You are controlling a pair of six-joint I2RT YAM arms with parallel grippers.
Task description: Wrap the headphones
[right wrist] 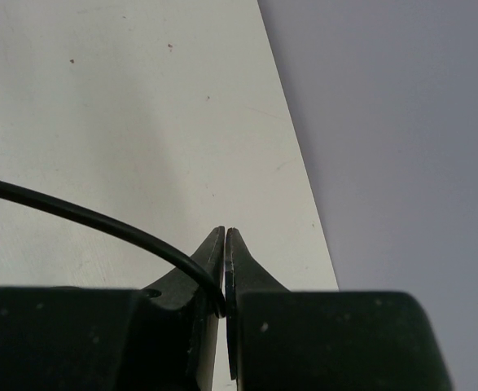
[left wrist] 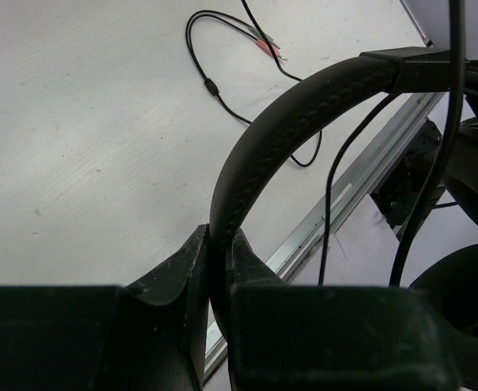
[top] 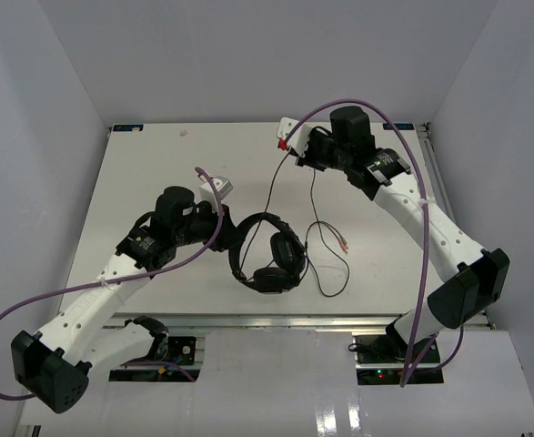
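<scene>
The black headphones (top: pixel 268 255) are near the table's front middle, with both ear cups (top: pixel 285 248) low on the right of the arched headband. My left gripper (top: pixel 234 240) is shut on the headband (left wrist: pixel 304 106), which runs up from between its fingertips (left wrist: pixel 221 238). My right gripper (top: pixel 296 150) is at the far middle and is shut on the thin dark cord (right wrist: pixel 76 210), which enters between its jaws (right wrist: pixel 225 235). The cord (top: pixel 273 191) runs from that gripper down to the headphones. A loose loop (top: pixel 335 273) with reddish tips (top: pixel 344 246) lies on the table to the right.
The white table (top: pixel 157 164) is boxed in by grey walls at the left, back and right. Its metal front rail (top: pixel 276 319) lies just below the headphones. Purple robot cables (top: pixel 403 127) arch over both arms. The table's far edge meets the wall in the right wrist view (right wrist: pixel 304 204).
</scene>
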